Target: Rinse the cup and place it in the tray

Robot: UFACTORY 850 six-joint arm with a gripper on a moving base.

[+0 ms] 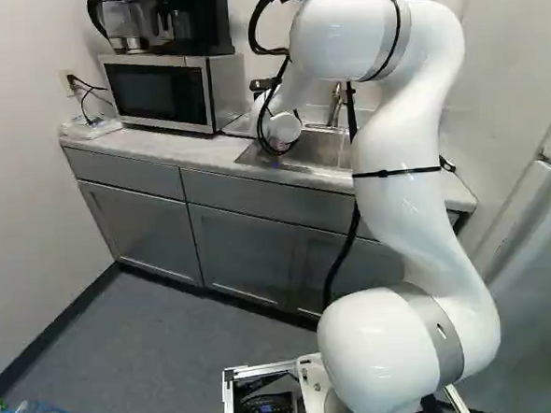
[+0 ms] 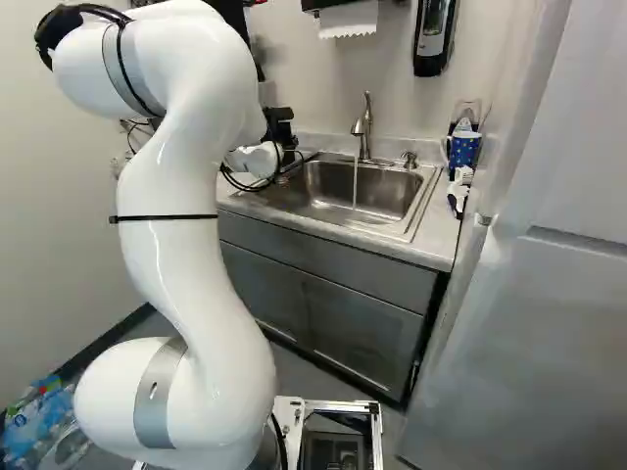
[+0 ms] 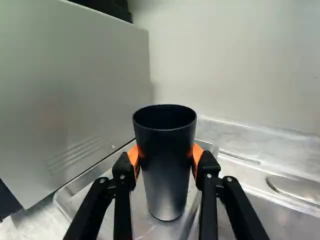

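Over the tray point(image 3: 141, 222), a black cup point(image 3: 165, 190) is held upright for setting down

Nearest to the wrist, the gripper point(image 3: 166, 160) is closed on the cup, an orange pad pressed to either side of the wall, about midway up. The cup is carried straight ahead of the wrist, mouth up; its long axis is upright, set across the line of the fingers. One arm only is used, so no choice of hand is called for. The base is seen within the tray's outline, nearer the edge toward the sink point(image 2: 333, 181); whether the floor of the tray is touched cannot be told.

The step in hand is judged to be the placing, with the rinse taken as done. A short, level lowering seems needed, the rim on the sink side being kept clear lest the cup be tipped.

Beyond the cup, the tray's far corner is seen on the counter point(image 2: 443, 233), between the microwave point(image 1: 156, 94) and the sink. Farther along, water point(image 2: 355, 186) is being run from the tap point(image 2: 362, 137), and a blue patterned mug point(image 2: 464, 149) is stood near the counter's end. No label or writing can be made out on the cup.
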